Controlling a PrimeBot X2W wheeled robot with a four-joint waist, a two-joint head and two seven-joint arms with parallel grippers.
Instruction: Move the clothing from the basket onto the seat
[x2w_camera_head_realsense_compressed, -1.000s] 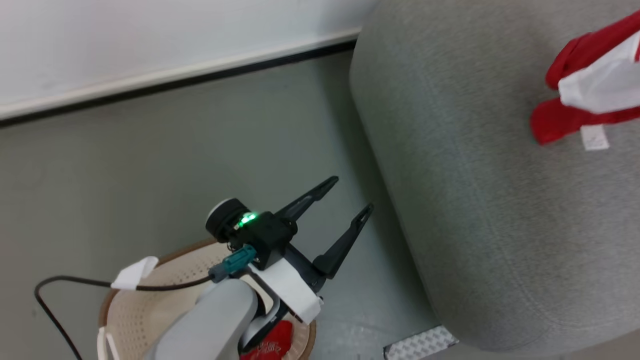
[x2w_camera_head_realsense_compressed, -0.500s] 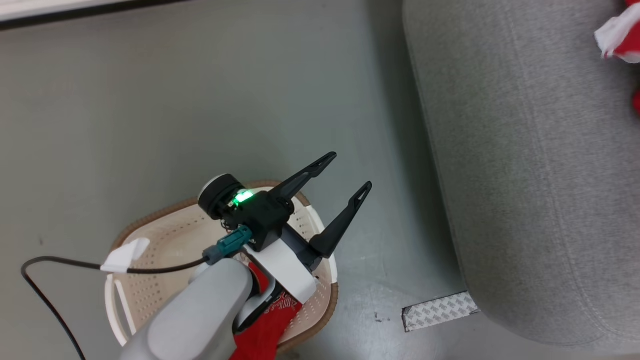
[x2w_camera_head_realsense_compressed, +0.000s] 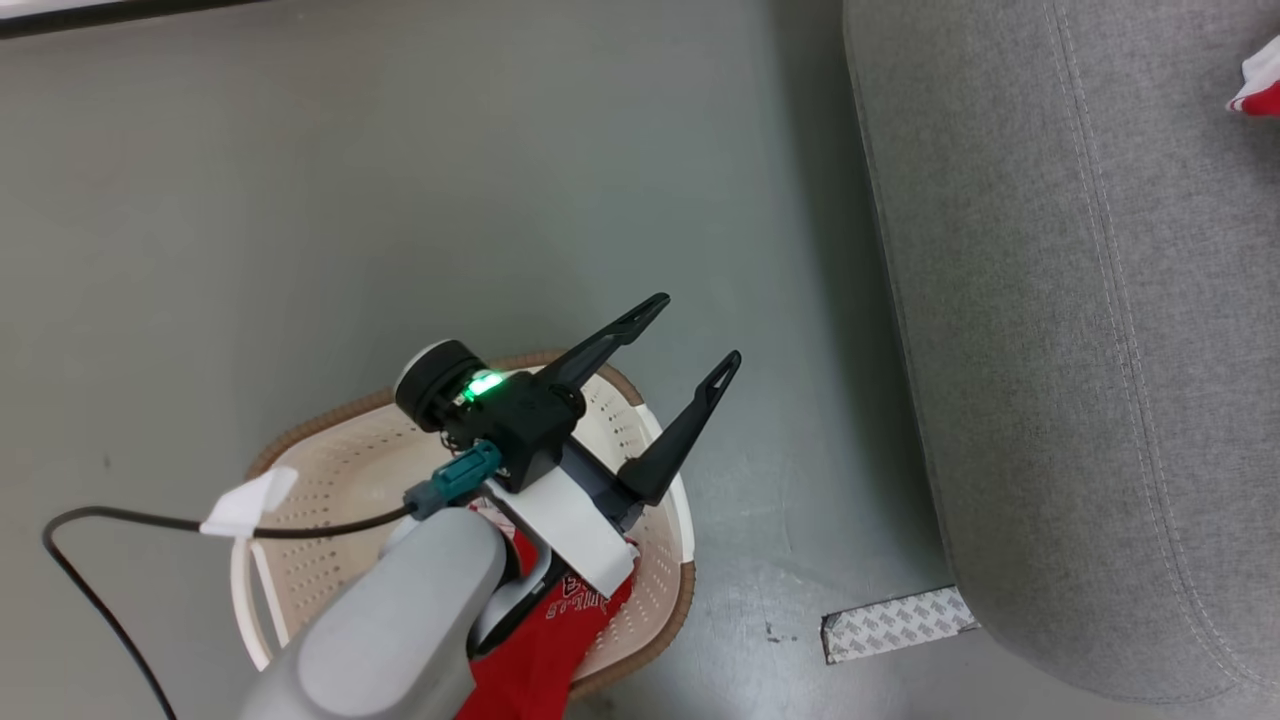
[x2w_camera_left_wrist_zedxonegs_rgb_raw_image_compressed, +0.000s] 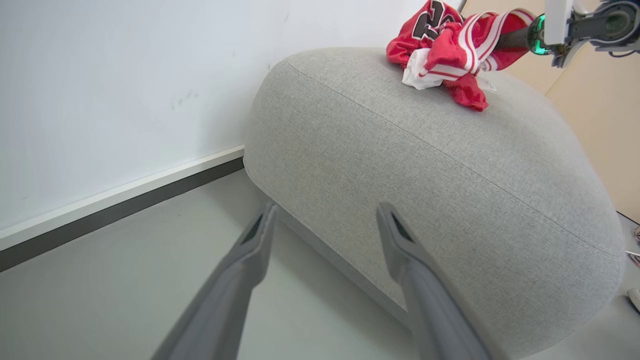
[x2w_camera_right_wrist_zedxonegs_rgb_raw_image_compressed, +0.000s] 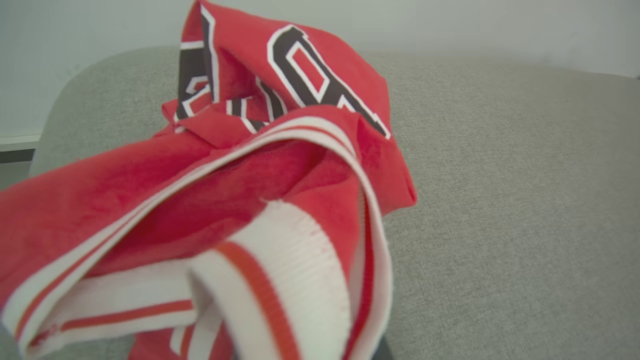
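Step in hand: two garments, two places. One red sports garment w/ white stripes + black-and-white numbers lies bunched on top of the large light-grey fabric sofa seat, near its far end. A second red garment w/ lettering sits in the oval cream-white perforated plastic basket w/ brown rim, on the floor just beside the seat's side. Judged approx. half done.

Left gripper: two long dark fingers spread wide, nothing between them. Hovers above the basket's far rim, tips pointing out toward the floor + seat; left wrist view looks past them at the seat's side, not into the basket. Touches nothing.

Right gripper: in left wrist view its dark end is buried in the folds of the garment on the seat. Right wrist view is close up on striped white trim + red cloth w/ grey seat behind; fingers covered. Jaws are still almost shut on the cloth, just starting to open.

Next move, left: prob. tilt wrist down into the basket, drop open fingers onto the red cloth clear of the rim, pinch, lift.

Next move, right: release + back off w/o dragging cloth toward the seat's rounded edge.

Risk: soft fabric may snag on a finger.
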